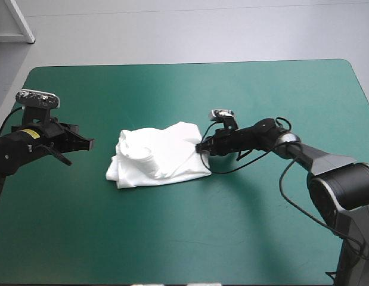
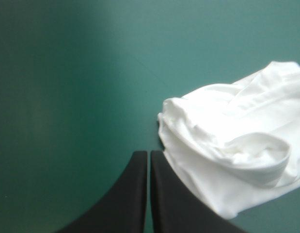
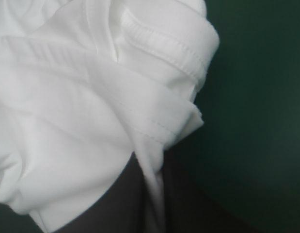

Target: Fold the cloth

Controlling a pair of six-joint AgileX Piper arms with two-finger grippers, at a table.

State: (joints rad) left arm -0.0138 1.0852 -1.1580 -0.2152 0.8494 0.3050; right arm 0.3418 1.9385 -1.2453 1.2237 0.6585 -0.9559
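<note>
Near the middle of the counter (image 1: pixel 261 89), a little toward its left side, the T-shirt (image 1: pixel 160 156) lay as a loosely folded white bundle on the teal-green cover (image 1: pixel 172 238). The right hand (image 1: pixel 200 147) was low at the bundle's right edge and touched it. In the right wrist view its two black fingers (image 3: pixel 116 204) were almost together, with a strip of white cloth pinched between them, so this hand was grasping the T-shirt. Folds and a stitched hem lay just ahead of these fingers.

The left hand (image 1: pixel 89 143) was on the other side, to the left of the bundle and apart from it, with a strip of bare cover between them. In the left wrist view its fingers were clenched into one pointed arch with nothing between them. The nearest corner of the T-shirt lay just beside and ahead of the tips. This hand was high over the cover.

The bundle was well apart from every edge of the counter. Wide bare cover was open on the far side and on the near side. To the right, the right arm reached in across the cover. To the left, the room between the bundle and the counter's edge was partly taken by the left arm.
</note>
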